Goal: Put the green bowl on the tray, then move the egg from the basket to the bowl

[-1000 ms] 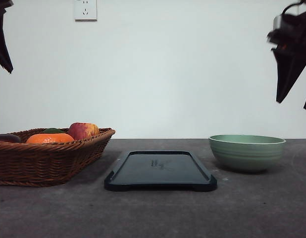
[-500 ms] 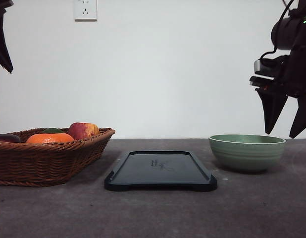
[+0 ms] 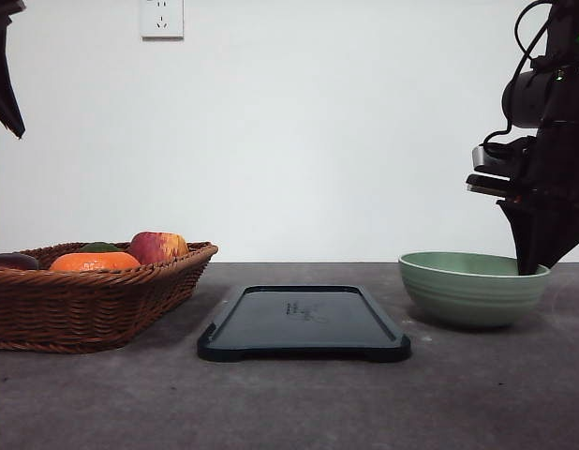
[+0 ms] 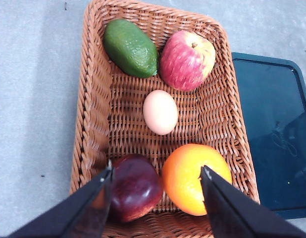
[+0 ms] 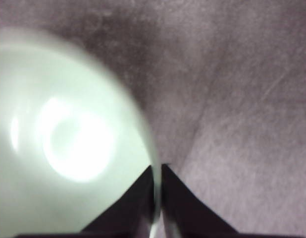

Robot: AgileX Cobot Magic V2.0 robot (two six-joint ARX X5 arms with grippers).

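Your green bowl (image 3: 473, 289) sat on the bare table (image 3: 299, 403), to the right of the tray (image 3: 304, 323) and apart from it, so step 1 was not yet done. It looked like glazed ceramic: stiff, fairly heavy for its size, smooth and likely slippery, and breakable if dropped. The rim was the only sensible place to take it, and that is where you had the right gripper (image 5: 157, 171). In the right wrist view its 2 fingers were drawn nearly together with the bowl's thin wall between them, 1 finger inside and 1 outside, clamped on the right-hand side of the rim. With a pinch on 1 edge, I judged the bowl would want to tip, so a slow, level lift suited it.

The tray lay flat and empty in the middle of the table. Some faint pale markings showed on its surface, too small to read.

To the left stood the basket (image 3: 93, 295). In the left wrist view the egg (image 4: 160, 112) lay in the middle of it, touching none of the fruit: an avocado (image 4: 130, 48) and an apple (image 4: 187, 60) on one side, an orange (image 4: 192, 177) and a dark plum (image 4: 134, 187) on the other. The egg would be light, smooth and easily cracked. Your left gripper (image 4: 157, 173) hung above the basket with its fingers wide apart, holding nothing.

A wall socket (image 3: 161, 18) showed no legible writing.
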